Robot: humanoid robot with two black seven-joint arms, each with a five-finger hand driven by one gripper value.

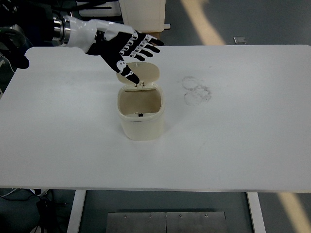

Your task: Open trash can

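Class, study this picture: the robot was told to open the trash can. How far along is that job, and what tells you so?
Done: the lid of the trash can is tipped back on its hinge, and the inside shows through the mouth. In hand: the left hand is above the raised lid, fingers spread and holding nothing. Left: probably only drawing the arm back. The right arm is not in view.

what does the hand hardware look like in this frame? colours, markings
Only the left hand shows: black palm and fingers with white patches at the finger joints, a glossy white shell over the back of the hand and wrist, then a ribbed silver metal cuff joining a dark forearm. No cables can be made out. The right arm is out of view.
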